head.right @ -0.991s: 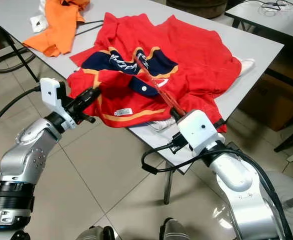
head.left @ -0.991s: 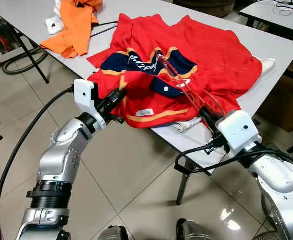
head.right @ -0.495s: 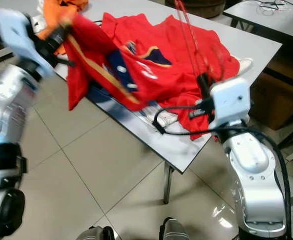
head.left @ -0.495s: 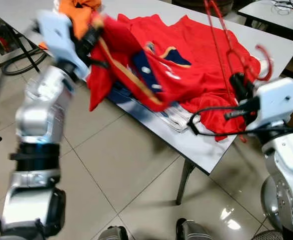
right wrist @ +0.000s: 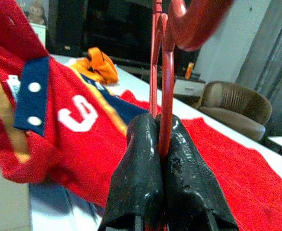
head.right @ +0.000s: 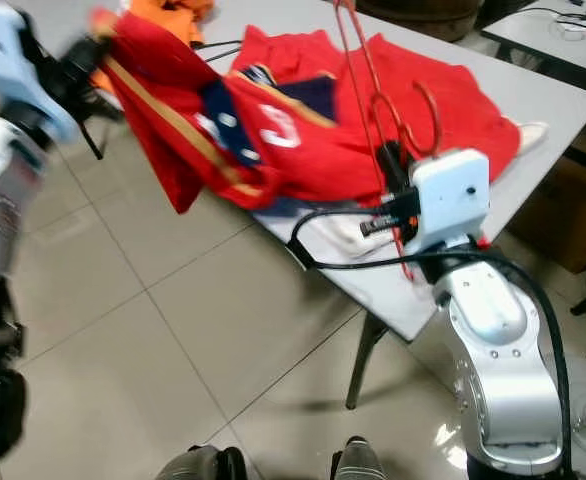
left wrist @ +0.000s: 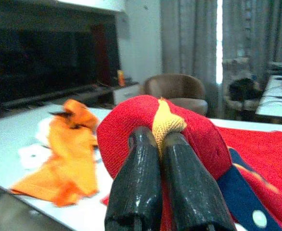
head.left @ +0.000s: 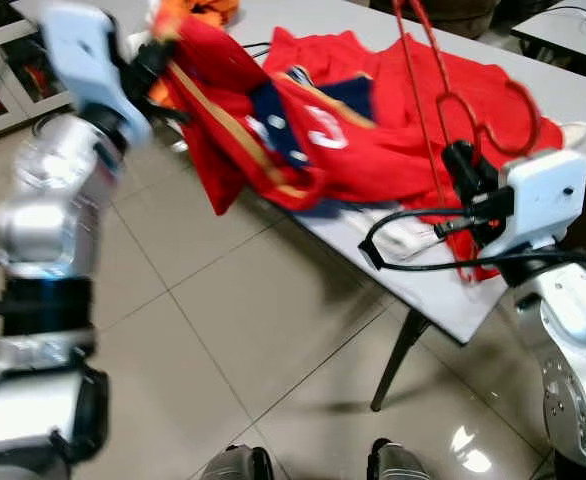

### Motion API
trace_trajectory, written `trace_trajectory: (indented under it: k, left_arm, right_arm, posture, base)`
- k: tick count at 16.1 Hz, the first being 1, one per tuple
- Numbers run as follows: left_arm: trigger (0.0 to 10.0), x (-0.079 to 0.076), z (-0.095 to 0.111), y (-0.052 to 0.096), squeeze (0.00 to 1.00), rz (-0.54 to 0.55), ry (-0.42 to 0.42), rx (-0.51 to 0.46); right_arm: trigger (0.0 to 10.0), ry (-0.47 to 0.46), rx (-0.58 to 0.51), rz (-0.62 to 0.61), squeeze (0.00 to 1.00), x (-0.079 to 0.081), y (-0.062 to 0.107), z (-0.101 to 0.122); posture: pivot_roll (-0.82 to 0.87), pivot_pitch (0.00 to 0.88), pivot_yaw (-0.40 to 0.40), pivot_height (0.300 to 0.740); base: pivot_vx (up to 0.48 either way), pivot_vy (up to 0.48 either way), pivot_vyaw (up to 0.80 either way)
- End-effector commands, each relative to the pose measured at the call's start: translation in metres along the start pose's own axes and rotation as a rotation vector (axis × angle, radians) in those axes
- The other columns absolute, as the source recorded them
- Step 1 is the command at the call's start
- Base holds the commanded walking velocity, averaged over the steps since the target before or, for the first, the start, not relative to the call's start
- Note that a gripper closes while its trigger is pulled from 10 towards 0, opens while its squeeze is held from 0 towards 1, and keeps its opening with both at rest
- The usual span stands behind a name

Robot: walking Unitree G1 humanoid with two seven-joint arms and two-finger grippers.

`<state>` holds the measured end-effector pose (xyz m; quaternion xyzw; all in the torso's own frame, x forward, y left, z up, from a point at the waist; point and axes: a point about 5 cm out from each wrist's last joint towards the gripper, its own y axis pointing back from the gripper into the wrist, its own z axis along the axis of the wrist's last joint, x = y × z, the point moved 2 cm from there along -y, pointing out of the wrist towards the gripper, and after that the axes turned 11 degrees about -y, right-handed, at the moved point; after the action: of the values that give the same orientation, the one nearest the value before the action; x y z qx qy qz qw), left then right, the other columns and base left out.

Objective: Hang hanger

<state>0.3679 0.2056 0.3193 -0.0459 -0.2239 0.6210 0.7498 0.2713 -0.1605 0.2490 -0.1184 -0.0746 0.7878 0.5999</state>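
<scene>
A red wire hanger (head.left: 435, 95) stands nearly upright above the white table (head.left: 443, 305), its hook (head.left: 503, 112) curling to the right. My right gripper (head.left: 457, 160) is shut on its lower wire, and the right wrist view shows the fingers (right wrist: 138, 159) pinching the red wire (right wrist: 166, 91). A red jersey (head.left: 323, 135) with navy and yellow trim lies over the table, one edge lifted off it to the left. My left gripper (head.left: 151, 62) is raised at the upper left, shut on that edge; its fingers (left wrist: 136, 178) clamp the yellow-trimmed fabric (left wrist: 166, 124).
An orange garment (left wrist: 76, 144) lies further back on the table. White cloth (head.left: 405, 232) pokes out under the jersey. A table leg (head.left: 397, 350) stands on the tiled floor. A brown armchair (left wrist: 177, 91) sits behind, a cardboard box (head.right: 573, 215) to the right.
My left gripper swung up and left, dragging the jersey's edge off the table. My right gripper lifted the hanger from lying in the jersey to upright. The camera also shifted.
</scene>
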Motion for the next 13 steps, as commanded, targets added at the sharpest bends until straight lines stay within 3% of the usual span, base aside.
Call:
trace_trajectory:
  k: [1, 3, 5, 8, 10, 11, 12, 13]
  left_arm:
    - [10.0, 0.027, 0.027, -0.001, 0.00, 0.073, -0.038, -0.074]
    - [10.0, 0.048, 0.051, -0.005, 0.00, 0.120, -0.066, -0.129]
    - [10.0, 0.077, 0.098, -0.008, 0.00, 0.181, -0.116, -0.245]
    - [10.0, 0.093, 0.122, -0.003, 0.00, 0.207, -0.168, -0.290]
    - [10.0, 0.098, 0.121, -0.001, 0.00, 0.216, -0.182, -0.279]
    - [10.0, 0.097, 0.109, -0.002, 0.00, 0.208, -0.178, -0.237]
    - [10.0, 0.076, 0.072, -0.005, 0.00, 0.144, -0.128, -0.142]
    - [10.0, 0.066, 0.057, -0.005, 0.00, 0.123, -0.117, -0.107]
  right_arm:
    - [10.0, -0.014, -0.039, 0.025, 0.00, 0.004, 0.000, 0.010]
    - [10.0, -0.020, -0.061, 0.028, 0.00, 0.004, -0.002, 0.014]
    - [10.0, -0.028, -0.077, 0.040, 0.00, 0.006, -0.003, 0.018]
    - [10.0, -0.037, -0.088, 0.048, 0.00, 0.008, -0.004, 0.021]
    - [10.0, -0.048, -0.087, 0.058, 0.00, 0.011, -0.004, 0.021]
    - [10.0, -0.073, -0.076, 0.069, 0.00, 0.013, -0.005, 0.018]
    - [10.0, -0.120, -0.031, 0.098, 0.00, 0.022, -0.005, 0.008]
    - [10.0, -0.132, -0.010, 0.110, 0.00, 0.026, -0.005, 0.003]
  posture:
    - [-0.12, 0.131, 0.091, 0.740]
    - [-0.12, 0.129, 0.088, 0.740]
    - [-0.11, 0.123, 0.084, 0.740]
    - [-0.10, 0.114, 0.084, 0.740]
    - [-0.09, 0.107, 0.080, 0.740]
    - [-0.09, 0.104, 0.078, 0.740]
    - [-0.09, 0.103, 0.075, 0.740]
    - [-0.08, 0.102, 0.073, 0.740]
  base:
    - [0.000, 0.428, 0.00]
    - [0.000, 0.429, 0.00]
    - [0.000, 0.435, 0.00]
    - [0.000, 0.437, 0.00]
    - [0.000, 0.448, 0.00]
    - [0.000, 0.480, 0.00]
    - [0.000, 0.480, 0.00]
    - [0.000, 0.480, 0.00]
